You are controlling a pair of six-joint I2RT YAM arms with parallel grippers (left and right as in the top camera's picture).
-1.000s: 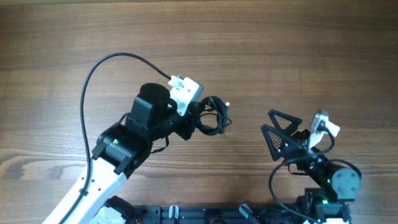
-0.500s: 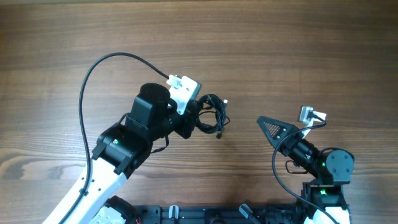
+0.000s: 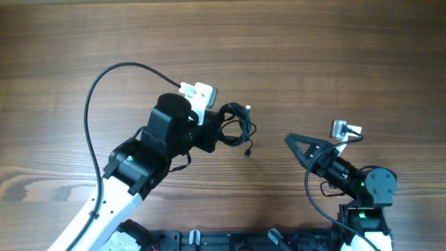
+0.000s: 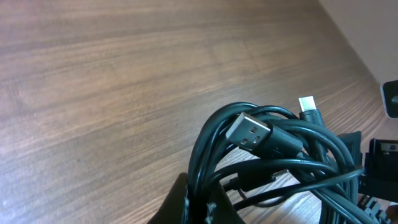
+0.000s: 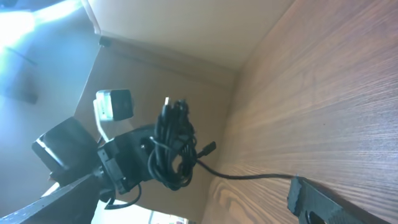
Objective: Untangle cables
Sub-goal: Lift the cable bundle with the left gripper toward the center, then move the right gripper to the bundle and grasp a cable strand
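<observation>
Because my left gripper [image 3: 214,132] is clamped shut on the tangled bundle of thin black cords [image 3: 237,124], the knot hangs high above the brown wood-grain table [image 3: 313,56], I judge so that its loops can sag apart. A silver-tipped flat plug [image 4: 247,130] sticks up, and a loose tail [image 5: 249,176] trails to the wood. My right gripper [image 3: 298,143] sits well apart with its jaws spread wide and empty, facing the bundle, likely to take a free end.

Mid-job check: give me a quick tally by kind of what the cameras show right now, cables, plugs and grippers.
Cable bundle: 1, the cable bundle, pinched in the left gripper
Plugs clearly showing in the left wrist view: 2, a USB plug and a small plug
Grippers: 2, left gripper shut, right gripper open and holding nothing
Total: 5
</observation>
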